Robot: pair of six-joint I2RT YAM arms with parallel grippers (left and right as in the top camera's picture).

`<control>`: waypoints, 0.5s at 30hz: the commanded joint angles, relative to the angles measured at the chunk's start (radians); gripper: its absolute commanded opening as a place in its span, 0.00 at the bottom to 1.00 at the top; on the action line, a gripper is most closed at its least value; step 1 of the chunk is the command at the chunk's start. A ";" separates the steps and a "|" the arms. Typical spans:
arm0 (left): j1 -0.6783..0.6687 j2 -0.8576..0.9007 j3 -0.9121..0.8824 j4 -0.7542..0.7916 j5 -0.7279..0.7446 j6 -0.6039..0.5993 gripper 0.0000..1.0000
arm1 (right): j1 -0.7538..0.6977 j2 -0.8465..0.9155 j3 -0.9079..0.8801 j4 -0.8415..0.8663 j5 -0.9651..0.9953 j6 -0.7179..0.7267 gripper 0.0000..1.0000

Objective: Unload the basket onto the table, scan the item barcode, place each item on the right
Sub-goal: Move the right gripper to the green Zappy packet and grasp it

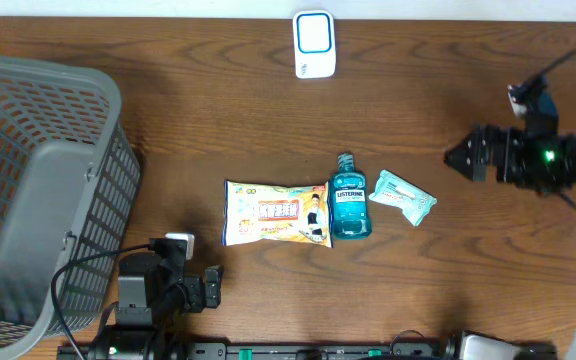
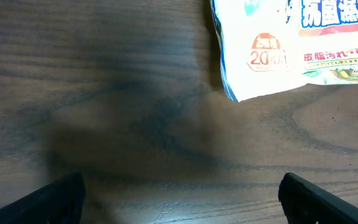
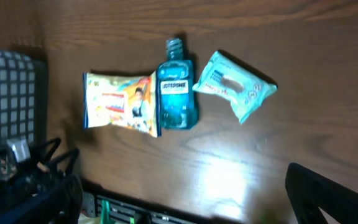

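Overhead, the wipes packet [image 1: 276, 212], Listerine bottle [image 1: 349, 197] and teal tissue pack [image 1: 402, 196] lie in a row on the bench [image 1: 218, 120], well apart from the white-and-blue scanner [image 1: 314, 44] at its far edge. In the left wrist view the left end effector [image 2: 185, 205] stands wide and empty near the packet's corner. The right wrist view shows the right end effector [image 3: 185, 199] wide too; the bottle touches the packet, so grasping one could drag both.

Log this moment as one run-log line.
left gripper: open, empty | right gripper: open, empty | yellow pack, Listerine bottle, teal pack: lying on table, untouched
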 commanded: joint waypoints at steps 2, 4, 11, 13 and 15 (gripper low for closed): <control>0.002 -0.002 0.005 0.001 0.008 0.006 0.99 | 0.004 -0.163 0.001 -0.040 0.013 -0.014 0.99; 0.002 -0.002 0.005 0.001 0.008 0.006 0.99 | 0.004 -0.219 0.001 -0.049 0.013 -0.010 0.99; 0.002 -0.002 0.005 0.001 0.008 0.006 0.99 | 0.004 -0.369 -0.019 -0.064 0.018 -0.006 0.34; 0.002 -0.002 0.005 0.001 0.008 0.006 0.99 | 0.004 -0.404 -0.056 -0.047 0.018 0.007 0.11; 0.002 -0.002 0.005 0.001 0.008 0.006 0.99 | 0.004 -0.434 -0.126 -0.007 0.018 0.040 0.05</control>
